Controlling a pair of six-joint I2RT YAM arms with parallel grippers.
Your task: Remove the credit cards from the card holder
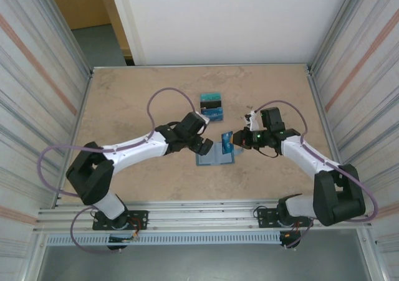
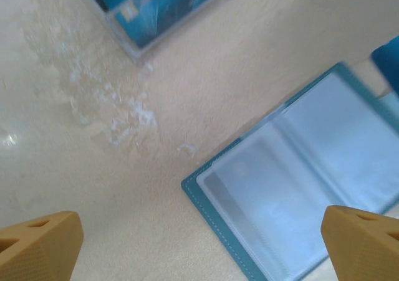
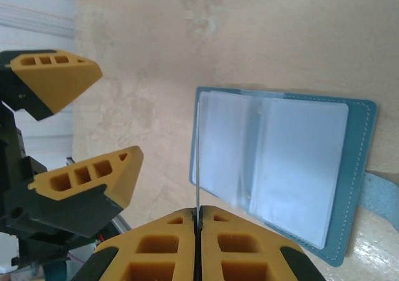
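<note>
The card holder (image 1: 216,158) lies open on the table, pale pocket faces up, teal border around them (image 2: 293,194) (image 3: 280,169). My right gripper (image 1: 239,139) (image 3: 197,214) is shut on a blue credit card (image 1: 227,142), held upright over the holder's right half and seen edge-on (image 3: 197,150) from the right wrist. My left gripper (image 1: 204,146) (image 2: 199,256) hovers wide open at the holder's left edge with nothing between its fingers (image 3: 87,181). Three more credit cards, one teal (image 1: 212,98), one black and one blue (image 1: 212,113) (image 2: 156,7), lie flat beyond the holder.
Ribbed metal walls (image 1: 43,94) close in the table left and right. A metal rail (image 1: 199,215) runs along the near edge by the arm bases. Bare tan tabletop (image 1: 131,100) stretches to the far left and far right.
</note>
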